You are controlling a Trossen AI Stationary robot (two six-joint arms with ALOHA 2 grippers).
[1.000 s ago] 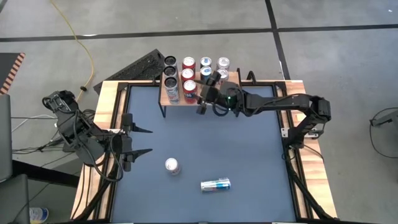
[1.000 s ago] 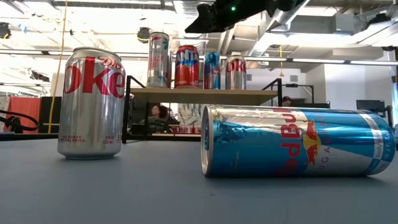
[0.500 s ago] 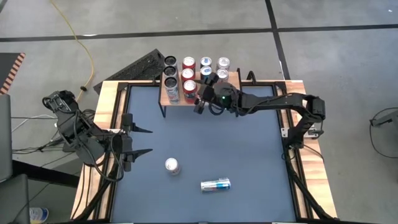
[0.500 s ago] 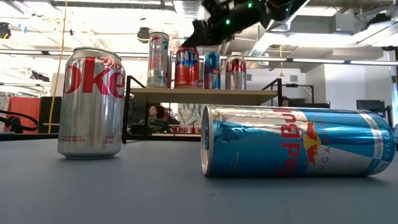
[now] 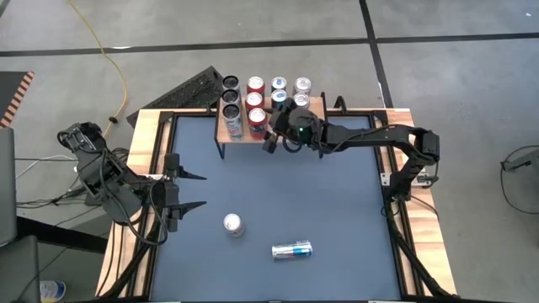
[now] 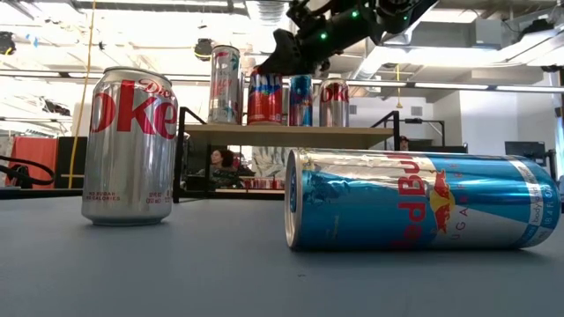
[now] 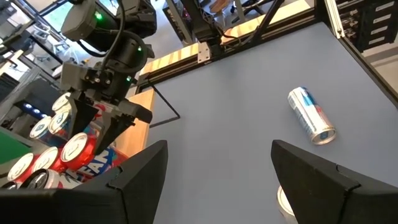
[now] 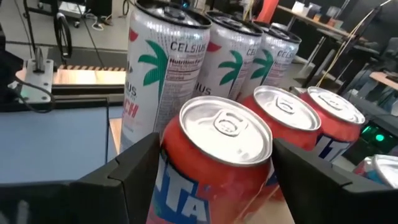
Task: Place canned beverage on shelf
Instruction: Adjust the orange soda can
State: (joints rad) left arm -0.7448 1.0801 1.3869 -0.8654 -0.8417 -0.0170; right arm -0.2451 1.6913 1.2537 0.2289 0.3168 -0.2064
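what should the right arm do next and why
Probably back the right gripper away from the shelf: its fingers stand open around the front red can, which already stands there, while a Red Bull can lies on the table.

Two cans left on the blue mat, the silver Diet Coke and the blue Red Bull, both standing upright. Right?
Not quite. The silver Diet Coke can stands upright, but the blue Red Bull can lies on its side on the blue mat; the low view shows it plainly, and the high view agrees.

Glossy metal cans, light-wood shelf
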